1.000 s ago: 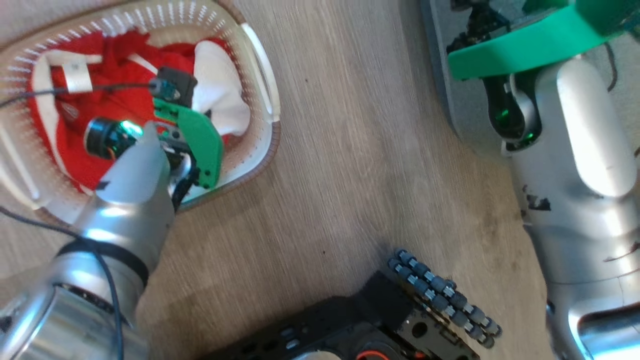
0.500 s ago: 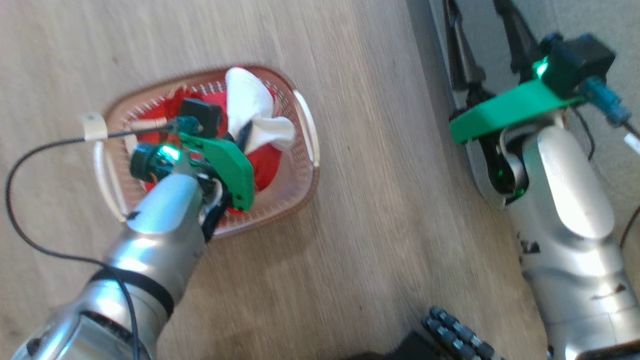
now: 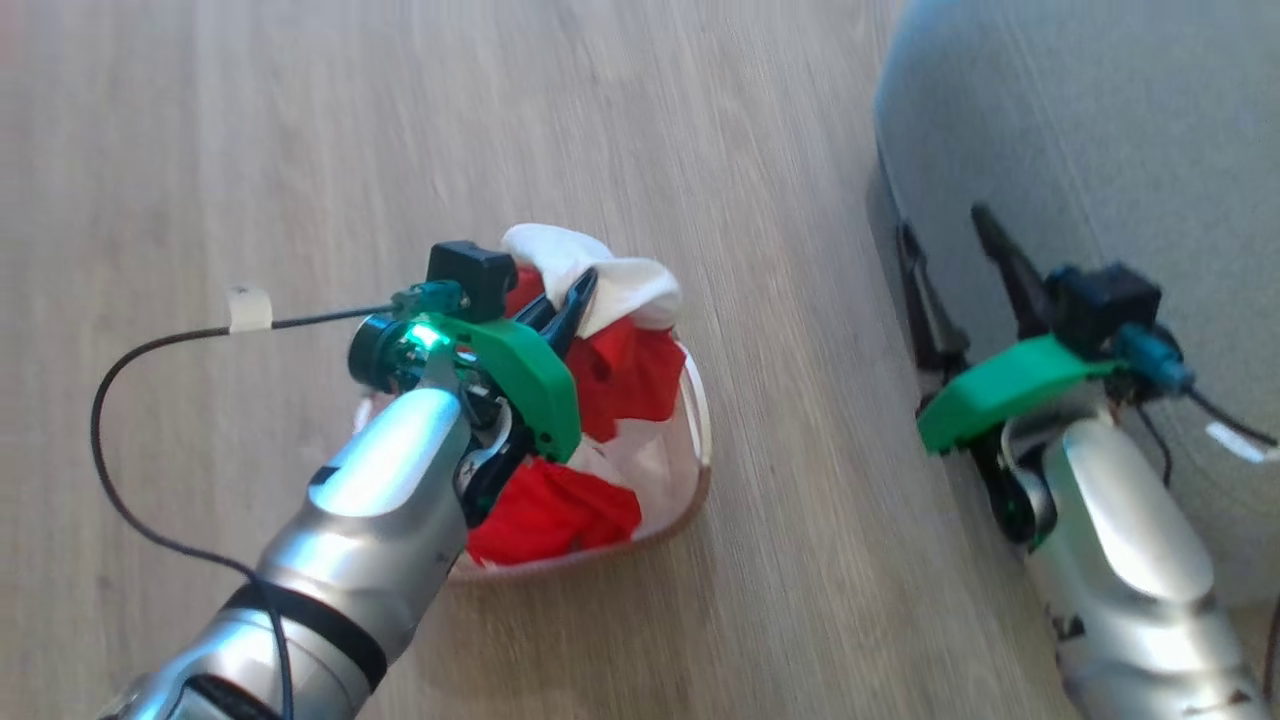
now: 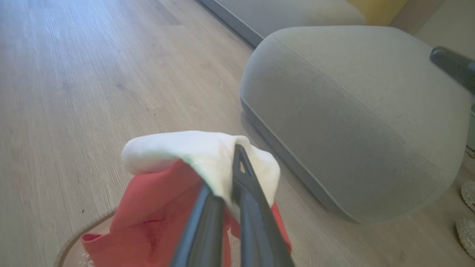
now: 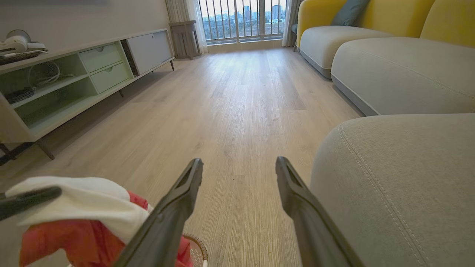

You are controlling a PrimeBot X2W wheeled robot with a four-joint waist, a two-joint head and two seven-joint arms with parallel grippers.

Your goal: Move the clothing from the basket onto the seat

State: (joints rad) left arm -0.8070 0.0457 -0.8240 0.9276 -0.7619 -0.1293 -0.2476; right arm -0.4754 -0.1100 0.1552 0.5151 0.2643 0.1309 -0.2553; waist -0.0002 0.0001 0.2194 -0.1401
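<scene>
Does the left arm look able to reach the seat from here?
Probably yes: the left end effector, shut on the clothing above the basket, has only bare floor between it and the seat, though the open right end effector flanks the seat.

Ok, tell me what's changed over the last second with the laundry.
The left gripper, down in the basket a second ago, has risen shut on the white part of the clothing, pulling it up; the red end still trails in the basket. The right gripper stays open beside the seat, and the basket stays on the floor.
</scene>
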